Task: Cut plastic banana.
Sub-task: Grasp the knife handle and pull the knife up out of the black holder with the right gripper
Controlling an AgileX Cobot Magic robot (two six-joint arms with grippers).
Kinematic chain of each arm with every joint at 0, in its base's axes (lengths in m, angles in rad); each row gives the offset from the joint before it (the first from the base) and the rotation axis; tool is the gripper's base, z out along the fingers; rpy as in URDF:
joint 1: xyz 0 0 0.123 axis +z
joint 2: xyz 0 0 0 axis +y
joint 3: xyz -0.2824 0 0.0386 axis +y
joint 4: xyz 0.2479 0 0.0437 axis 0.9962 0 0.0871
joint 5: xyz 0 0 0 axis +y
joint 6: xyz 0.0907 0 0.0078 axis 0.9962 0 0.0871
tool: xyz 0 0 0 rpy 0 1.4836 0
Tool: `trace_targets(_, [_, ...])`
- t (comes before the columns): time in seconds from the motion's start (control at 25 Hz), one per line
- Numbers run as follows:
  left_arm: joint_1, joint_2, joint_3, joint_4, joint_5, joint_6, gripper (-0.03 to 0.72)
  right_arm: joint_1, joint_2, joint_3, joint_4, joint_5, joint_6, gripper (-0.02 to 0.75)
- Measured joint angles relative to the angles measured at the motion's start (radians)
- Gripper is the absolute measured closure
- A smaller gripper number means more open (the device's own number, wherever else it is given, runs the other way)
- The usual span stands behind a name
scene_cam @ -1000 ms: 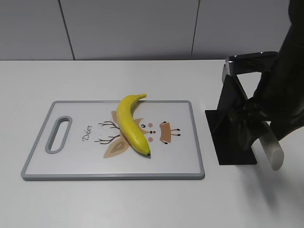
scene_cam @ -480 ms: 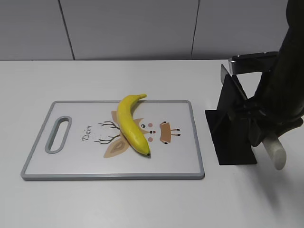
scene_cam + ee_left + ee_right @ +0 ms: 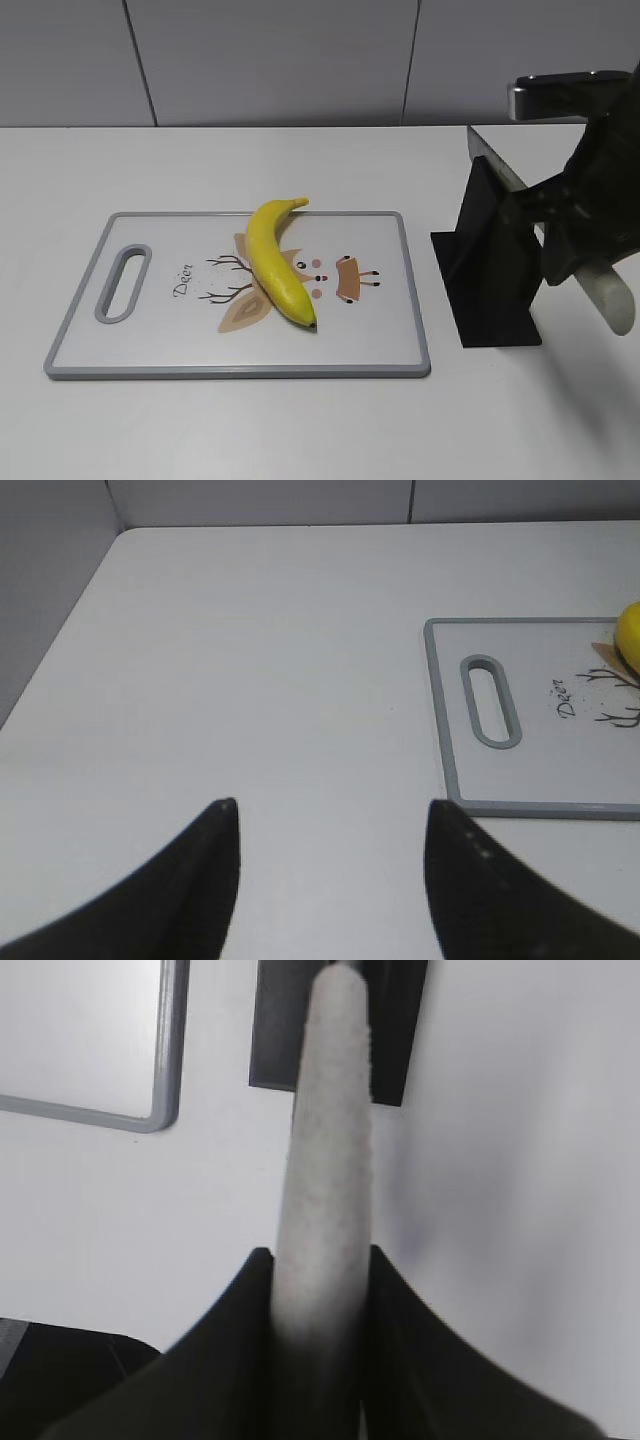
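Right of the cutting board (image 3: 400,290), the right end effector (image 3: 320,1310) pinches the knife handle (image 3: 328,1140), drawing it from the black stand (image 3: 488,270); next, carrying it over the plastic banana (image 3: 272,260).

The exterior view looks down at a slant from the front onto the white surface (image 3: 250,420), facing the grey panelled wall (image 3: 270,60), far enough to take in the whole grey-rimmed white cutting board (image 3: 390,350) and the black knife stand (image 3: 495,290).

The left wrist view sits low above the surface's left part, looking forward past its own black hand (image 3: 330,880); it shares the board's handle end (image 3: 490,700) with the exterior view.

The right wrist view looks steeply down at very close range along a pale whitish handle (image 3: 325,1160), sharing the board's corner (image 3: 160,1110) and the stand's base (image 3: 275,1030).
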Motion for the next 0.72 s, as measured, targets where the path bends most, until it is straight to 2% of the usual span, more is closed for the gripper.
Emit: trace_targets(0.72, [0.0,0.0,0.0,0.001,0.0,0.0,0.115,0.002,-0.214,-0.005,-0.086,0.018,-0.001,0.559])
